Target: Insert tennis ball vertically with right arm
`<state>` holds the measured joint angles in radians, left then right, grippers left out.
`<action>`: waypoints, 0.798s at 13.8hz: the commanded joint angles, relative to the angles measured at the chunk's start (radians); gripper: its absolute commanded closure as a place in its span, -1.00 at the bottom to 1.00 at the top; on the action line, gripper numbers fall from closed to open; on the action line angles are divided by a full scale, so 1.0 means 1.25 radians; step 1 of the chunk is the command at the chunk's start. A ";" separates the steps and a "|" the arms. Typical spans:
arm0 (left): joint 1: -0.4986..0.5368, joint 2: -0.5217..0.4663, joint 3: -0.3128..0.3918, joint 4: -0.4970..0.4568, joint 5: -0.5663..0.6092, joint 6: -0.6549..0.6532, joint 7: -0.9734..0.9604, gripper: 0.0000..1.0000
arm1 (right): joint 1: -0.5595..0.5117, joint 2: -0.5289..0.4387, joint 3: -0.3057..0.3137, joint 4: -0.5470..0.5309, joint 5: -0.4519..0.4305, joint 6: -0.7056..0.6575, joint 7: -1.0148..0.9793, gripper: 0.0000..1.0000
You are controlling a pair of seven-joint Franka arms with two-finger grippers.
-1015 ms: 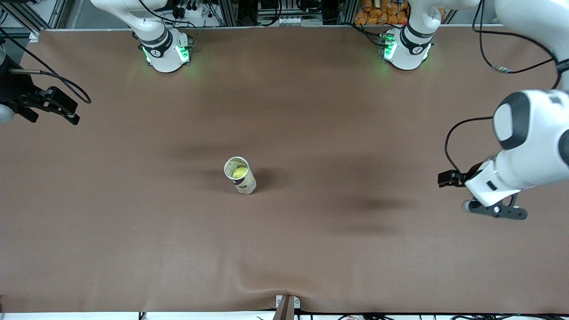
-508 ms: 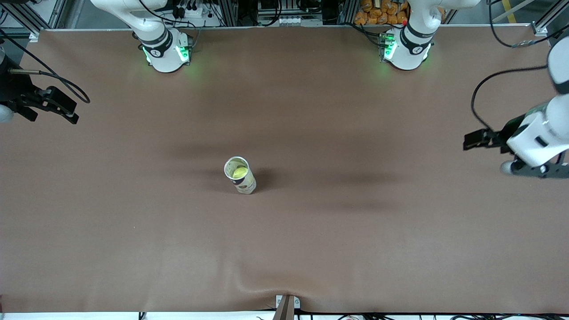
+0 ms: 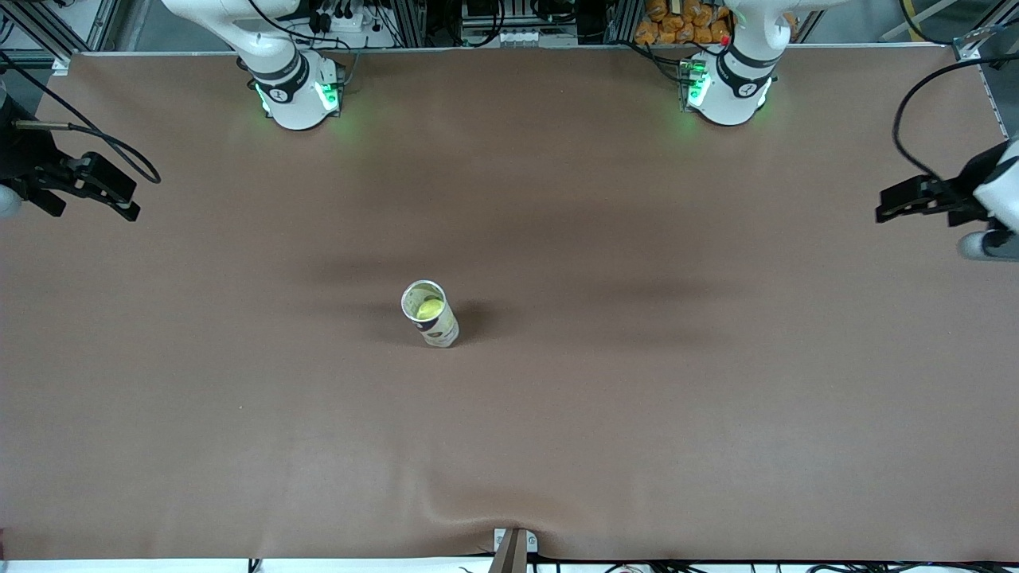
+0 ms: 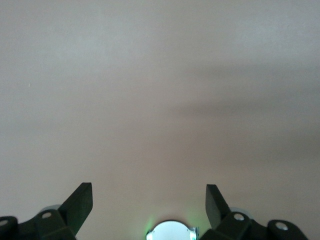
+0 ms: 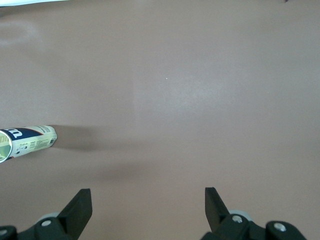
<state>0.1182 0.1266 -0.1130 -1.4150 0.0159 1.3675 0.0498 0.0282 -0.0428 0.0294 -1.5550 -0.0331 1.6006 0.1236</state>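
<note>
Brown matting covers the table [image 3: 716, 446], and near its middle a tennis ball can [image 3: 431, 313] stands upright with its mouth open, a yellow-green tennis ball [image 3: 430, 306] visible down inside it. Judging by that, the insertion looks already done and the arms are clearing off. What has changed over the last second is the left arm: its gripper [image 3: 915, 199] has swung away from the can's neighbourhood, from a spot lower in the front view out to the table edge at the left arm's end, now half out of frame. Its wrist view shows the fingers [image 4: 80, 202] spread wide over bare mat with nothing between them. The right gripper [image 3: 103, 187] has stayed put over the table edge at the right arm's end, well apart from the can, with its fingers [image 5: 80, 205] likewise spread and empty; the can [image 5: 27, 141] appears at the margin of that wrist view. With both hands clear and the ball seated, nothing further seems called for beyond settling to rest.
</note>
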 commanded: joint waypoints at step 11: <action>0.080 -0.053 -0.110 -0.008 -0.018 -0.026 -0.117 -1.00 | -0.013 0.004 0.007 0.017 -0.008 -0.014 -0.003 -1.00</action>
<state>0.2202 0.0883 -0.2465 -1.4150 0.0052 1.3483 -0.0796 0.0281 -0.0428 0.0279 -1.5539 -0.0331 1.6002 0.1236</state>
